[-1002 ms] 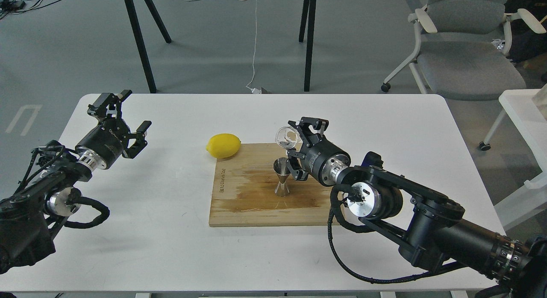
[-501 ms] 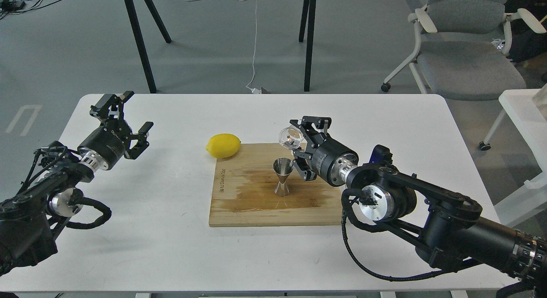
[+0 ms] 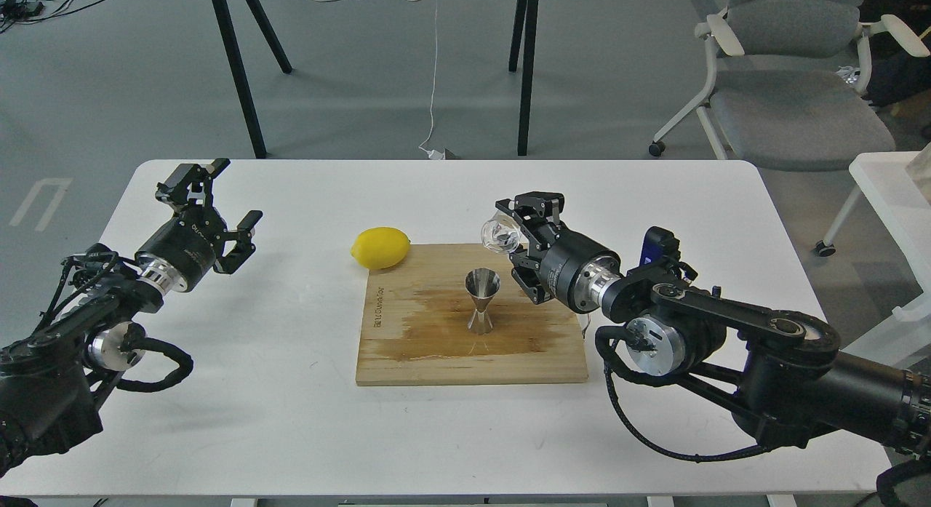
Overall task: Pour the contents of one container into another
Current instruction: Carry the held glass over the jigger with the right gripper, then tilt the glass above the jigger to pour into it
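Note:
A steel hourglass jigger (image 3: 481, 301) stands upright on the wooden cutting board (image 3: 422, 347), which shows a wet stain around the jigger's foot. My right gripper (image 3: 518, 234) is shut on a small clear glass cup (image 3: 500, 234), held tipped on its side above and slightly right of the jigger's mouth, apart from it. Whether liquid is in the cup is not discernible. My left gripper (image 3: 218, 201) hovers open and empty over the table's left side, far from the board.
A yellow lemon (image 3: 380, 246) rests at the board's back left corner. The white table (image 3: 291, 420) ends close in front. Behind it stand black table legs (image 3: 240, 78), a grey office chair (image 3: 785, 78) and a white stand (image 3: 894, 201) at right.
My right gripper has drawn back to the right and slightly up with the cup, away from directly over the jigger. The left gripper has shifted only slightly.

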{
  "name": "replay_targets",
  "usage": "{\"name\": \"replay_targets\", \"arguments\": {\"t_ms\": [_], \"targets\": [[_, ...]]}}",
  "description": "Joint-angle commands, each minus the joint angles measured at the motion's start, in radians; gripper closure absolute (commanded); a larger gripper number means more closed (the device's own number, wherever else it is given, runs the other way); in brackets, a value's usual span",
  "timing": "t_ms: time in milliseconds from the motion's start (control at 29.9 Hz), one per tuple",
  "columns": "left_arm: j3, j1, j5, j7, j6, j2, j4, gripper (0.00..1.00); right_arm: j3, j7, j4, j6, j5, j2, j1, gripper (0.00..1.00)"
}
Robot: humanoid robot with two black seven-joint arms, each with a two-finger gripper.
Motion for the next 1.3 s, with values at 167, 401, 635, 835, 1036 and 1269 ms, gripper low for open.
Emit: {"name": "replay_targets", "arguments": {"t_ms": [167, 401, 635, 835, 1036, 1269], "targets": [[0.001, 0.000, 0.000, 0.000, 0.000, -0.002, 0.007, 0.01, -0.028, 0.001, -0.017, -0.005, -0.034, 0.004, 0.038, 0.56], [0.000, 0.000, 0.000, 0.000, 0.000, -0.006, 0.007, 0.01, -0.123, 0.001, -0.025, -0.011, -0.042, 0.003, 0.102, 0.56], [0.000, 0.000, -0.002, 0.000, 0.000, -0.008, 0.007, 0.01, -0.184, 0.000, -0.048, -0.016, -0.091, 0.006, 0.142, 0.56], [0.000, 0.000, -0.002, 0.000, 0.000, -0.008, 0.007, 0.01, -0.252, 0.000, -0.074, -0.017, -0.131, 0.006, 0.188, 0.56], [0.000, 0.000, -0.002, 0.000, 0.000, -0.012, 0.007, 0.01, -0.326, -0.002, -0.095, -0.016, -0.151, 0.007, 0.242, 0.56], [0.000, 0.000, -0.002, 0.000, 0.000, -0.012, 0.007, 0.01, -0.358, -0.002, -0.135, -0.016, -0.160, 0.075, 0.253, 0.55]]}}
